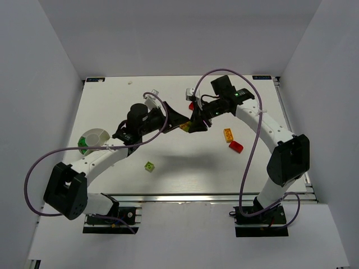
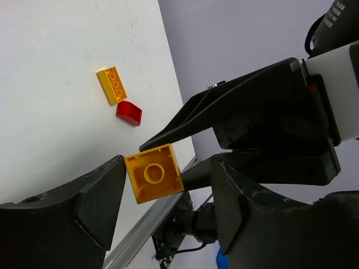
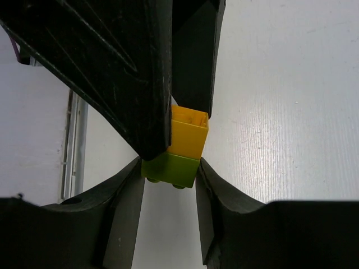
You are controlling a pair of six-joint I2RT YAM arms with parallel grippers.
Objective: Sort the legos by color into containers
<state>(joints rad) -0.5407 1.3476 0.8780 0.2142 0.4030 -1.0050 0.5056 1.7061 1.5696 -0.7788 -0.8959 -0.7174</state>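
Top external: arms converge; right jaws clamp lime brick [image 3: 168, 168], left jaws straddle yellow brick [image 3: 188, 134], grip unclear.

yellow brick [image 2: 154, 174]: hard plastic, smooth, soft sheen
lime green brick [image 3: 170, 170]: same plastic, a touch duller
red brick [image 2: 129, 112]: plastic, pretty glossy
left gripper fingers [image 2: 84, 202]: matt black plastic, edges scuffed pale
right gripper fingers [image 3: 112, 224]: matt black plastic, smoother
table [image 3: 291, 112]: white, matt, faint brushed streaks; maybe painted board, hard to say
edge rail [image 1: 196, 196]: bare metal, shiny
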